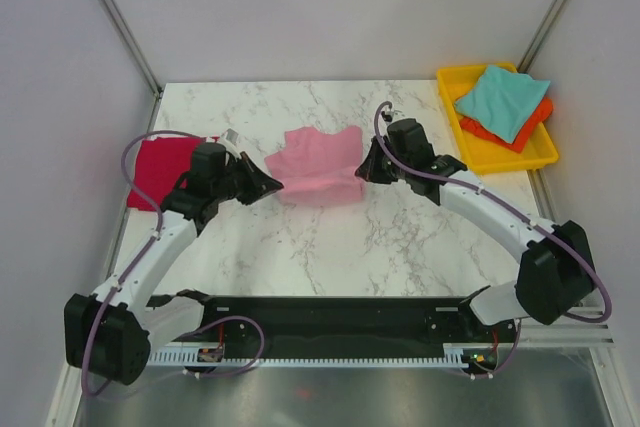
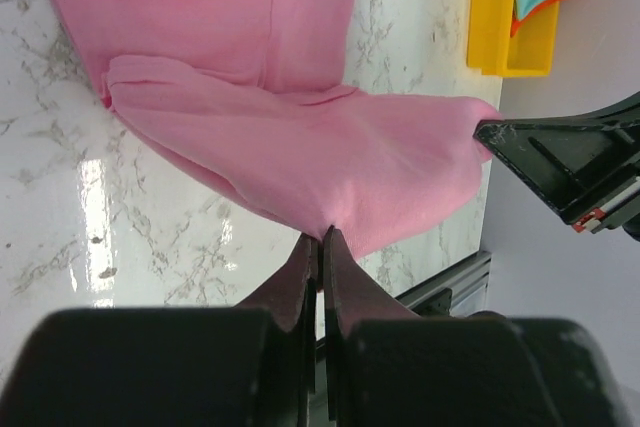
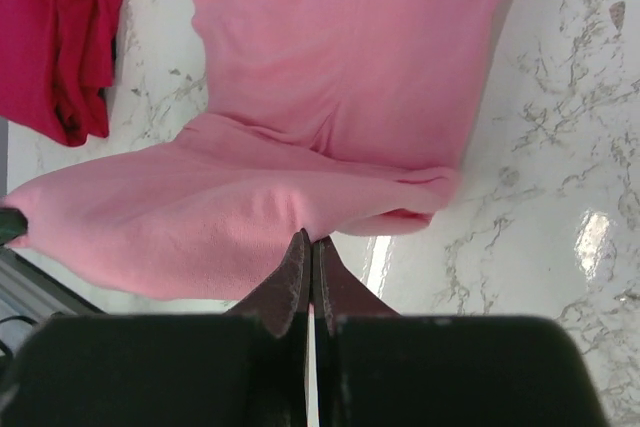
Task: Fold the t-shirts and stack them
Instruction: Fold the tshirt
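Note:
The light pink t-shirt (image 1: pixel 318 165) lies mid-table with its near edge lifted between the two grippers. My left gripper (image 1: pixel 274 186) is shut on its near left corner; in the left wrist view the jaws (image 2: pixel 321 237) pinch the pink cloth (image 2: pixel 300 137). My right gripper (image 1: pixel 365 170) is shut on its near right corner; in the right wrist view the jaws (image 3: pixel 309 240) pinch the pink cloth (image 3: pixel 330 97). The crimson red t-shirt (image 1: pixel 160 169) lies folded at the left, also in the right wrist view (image 3: pixel 60 37). The teal t-shirt (image 1: pixel 502 99) lies on the orange t-shirt (image 1: pixel 520 132).
The yellow plastic tray (image 1: pixel 530 157) at the back right holds the teal and orange shirts; it also shows in the left wrist view (image 2: pixel 500 17). White walls enclose the marble table (image 1: pixel 330 247) at the back and sides.

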Controlling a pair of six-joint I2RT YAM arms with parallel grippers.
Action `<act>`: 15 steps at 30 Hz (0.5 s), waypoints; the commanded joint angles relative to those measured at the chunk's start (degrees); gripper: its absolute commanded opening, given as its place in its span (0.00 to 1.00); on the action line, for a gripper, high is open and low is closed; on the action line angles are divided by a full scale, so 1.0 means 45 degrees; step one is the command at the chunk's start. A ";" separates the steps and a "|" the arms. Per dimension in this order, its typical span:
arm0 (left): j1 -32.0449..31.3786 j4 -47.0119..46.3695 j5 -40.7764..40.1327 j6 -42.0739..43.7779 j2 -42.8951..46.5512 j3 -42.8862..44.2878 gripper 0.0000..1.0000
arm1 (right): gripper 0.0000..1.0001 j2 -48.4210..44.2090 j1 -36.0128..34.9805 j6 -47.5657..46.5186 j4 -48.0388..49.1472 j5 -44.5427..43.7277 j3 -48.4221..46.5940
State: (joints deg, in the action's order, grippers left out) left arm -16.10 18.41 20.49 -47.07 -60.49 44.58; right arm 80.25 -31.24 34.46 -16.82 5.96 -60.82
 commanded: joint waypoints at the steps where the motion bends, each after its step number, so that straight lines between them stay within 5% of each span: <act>1: 0.0100 -0.0264 -0.0334 -0.0438 -0.0833 0.1127 0.02 | 0.00 0.0798 0.0205 -0.0196 -0.0032 -0.0697 -0.1267; 15: 0.0569 -0.0381 -0.0881 -0.0986 -0.4642 0.4623 0.02 | 0.00 0.4138 0.1200 -0.0235 0.0046 -0.0777 -0.4725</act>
State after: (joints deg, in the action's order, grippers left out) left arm -14.17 17.96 17.93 -49.65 -79.15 60.42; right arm 96.97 -26.92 34.22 -18.00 3.03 -77.38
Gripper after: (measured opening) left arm 0.037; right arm 0.010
